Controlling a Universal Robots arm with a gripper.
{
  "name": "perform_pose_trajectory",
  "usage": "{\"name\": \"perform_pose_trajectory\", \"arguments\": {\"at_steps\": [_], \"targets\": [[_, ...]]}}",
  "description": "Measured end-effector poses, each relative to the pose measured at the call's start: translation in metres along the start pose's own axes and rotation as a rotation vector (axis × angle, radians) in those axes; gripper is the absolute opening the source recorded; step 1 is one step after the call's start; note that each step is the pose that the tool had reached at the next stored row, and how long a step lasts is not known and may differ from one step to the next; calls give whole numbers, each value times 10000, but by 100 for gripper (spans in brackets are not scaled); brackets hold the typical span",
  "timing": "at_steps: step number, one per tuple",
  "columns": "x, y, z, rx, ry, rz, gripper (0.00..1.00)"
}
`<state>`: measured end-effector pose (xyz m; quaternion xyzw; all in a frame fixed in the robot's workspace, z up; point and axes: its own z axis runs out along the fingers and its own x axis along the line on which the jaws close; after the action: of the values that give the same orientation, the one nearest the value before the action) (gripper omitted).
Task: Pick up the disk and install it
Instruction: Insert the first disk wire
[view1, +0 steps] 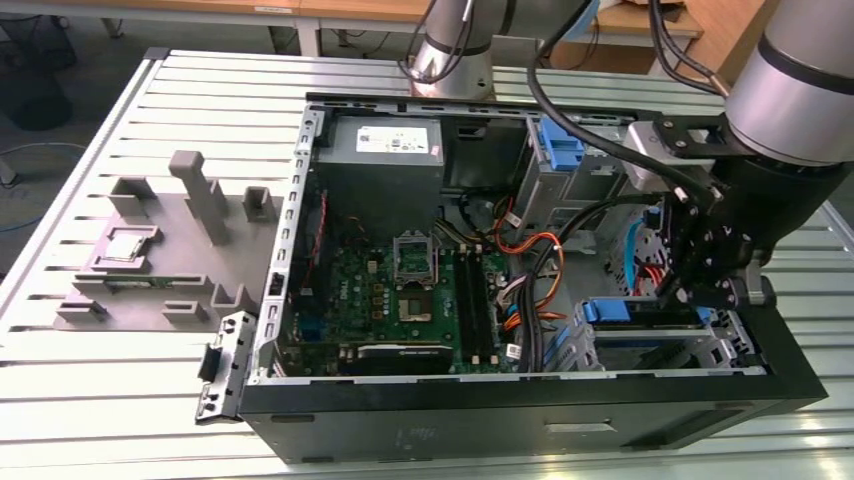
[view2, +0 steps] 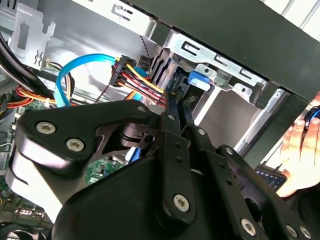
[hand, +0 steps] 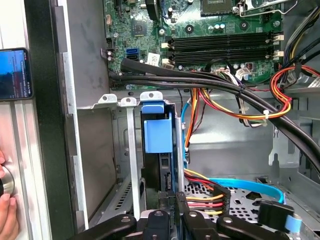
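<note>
We see the pincer (hand: 172, 197) pressed together, seemingly pinching the disk's (hand: 159, 135) edge as it stands in the drive cage (hand: 131, 150).

Matt black metal pincer (view2: 172, 107), glossy blue plastic bracket on the disk (hand: 158, 135), bare grey sheet-metal drive cage (hand: 131, 150)

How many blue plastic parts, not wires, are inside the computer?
2. One is the bracket on the disk, in the bay at the exterior view's lower right. The other is the tall blue latch piece near the base of the arm. The arm may hide more.
</note>
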<state>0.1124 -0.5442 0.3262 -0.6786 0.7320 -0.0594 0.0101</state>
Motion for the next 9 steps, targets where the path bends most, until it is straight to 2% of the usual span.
{"name": "perform_pose_trajectory", "arguments": {"at_steps": [9], "targets": [[1, 1, 11, -8, -23, 2, 18]]}}
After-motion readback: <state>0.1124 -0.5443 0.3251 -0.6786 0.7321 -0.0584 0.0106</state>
